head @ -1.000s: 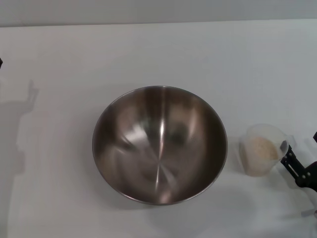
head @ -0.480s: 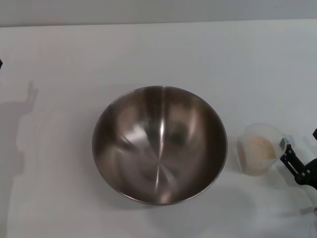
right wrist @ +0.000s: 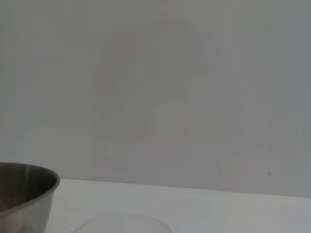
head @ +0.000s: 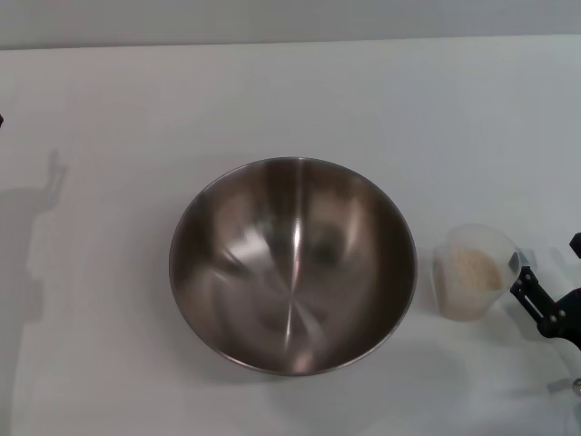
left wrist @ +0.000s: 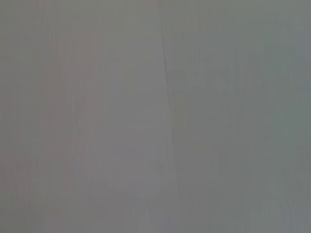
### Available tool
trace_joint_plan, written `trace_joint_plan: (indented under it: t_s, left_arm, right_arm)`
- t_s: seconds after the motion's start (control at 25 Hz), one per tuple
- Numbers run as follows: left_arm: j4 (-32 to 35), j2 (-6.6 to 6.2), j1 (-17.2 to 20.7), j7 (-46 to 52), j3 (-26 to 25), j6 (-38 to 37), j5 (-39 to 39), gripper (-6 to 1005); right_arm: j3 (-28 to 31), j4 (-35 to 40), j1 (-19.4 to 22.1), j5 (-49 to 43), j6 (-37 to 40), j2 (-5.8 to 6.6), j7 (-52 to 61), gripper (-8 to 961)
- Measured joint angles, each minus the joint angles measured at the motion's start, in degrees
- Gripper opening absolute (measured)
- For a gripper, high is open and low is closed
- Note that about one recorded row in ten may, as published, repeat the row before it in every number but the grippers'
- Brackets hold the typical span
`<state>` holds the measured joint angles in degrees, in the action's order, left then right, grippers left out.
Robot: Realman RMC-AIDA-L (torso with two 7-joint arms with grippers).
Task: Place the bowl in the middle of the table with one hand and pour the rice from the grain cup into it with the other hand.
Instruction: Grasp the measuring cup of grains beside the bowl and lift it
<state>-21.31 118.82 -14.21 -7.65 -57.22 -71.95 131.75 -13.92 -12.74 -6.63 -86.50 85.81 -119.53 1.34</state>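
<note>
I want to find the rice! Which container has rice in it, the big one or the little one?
The little one: the clear grain cup beside the right claw holds the rice. The big steel bowl is empty.

My bowl (head: 292,264) of shiny brushed steel, my grain cup (head: 476,271) of cloudy translucent plastic, grainy pale rice (head: 474,270), smooth matt white table (head: 272,100)

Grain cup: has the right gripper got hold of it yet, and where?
Cannot be told. The right gripper is at the grain cup's right rim; contact isn't visible.
</note>
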Motion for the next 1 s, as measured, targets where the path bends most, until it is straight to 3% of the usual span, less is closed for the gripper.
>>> trace_joint_plan:
  t_s: [0.36, 0.6, 0.8, 1.0]
  left_arm:
    - [0.46, 0.00, -0.17, 0.00, 0.03, 0.21, 0.00, 847]
    - [0.57, 0.00, -0.28, 0.00, 0.10, 0.32, 0.00, 847]
    - [0.57, 0.00, -0.16, 0.00, 0.10, 0.32, 0.00, 847]
    - [0.57, 0.00, -0.27, 0.00, 0.19, 0.32, -0.01, 847]
  right_arm:
    - [0.01, 0.00, 0.36, -0.07, 2.41, -0.05, -0.02, 727]
    - [0.15, 0.00, -0.05, -0.03, 1.89, -0.12, -0.02, 502]
    - [0.32, 0.00, -0.20, 0.16, 0.75, -0.18, -0.30, 232]
    - [1.08, 0.00, -0.25, 0.41, -0.08, -0.20, -2.27, 74]
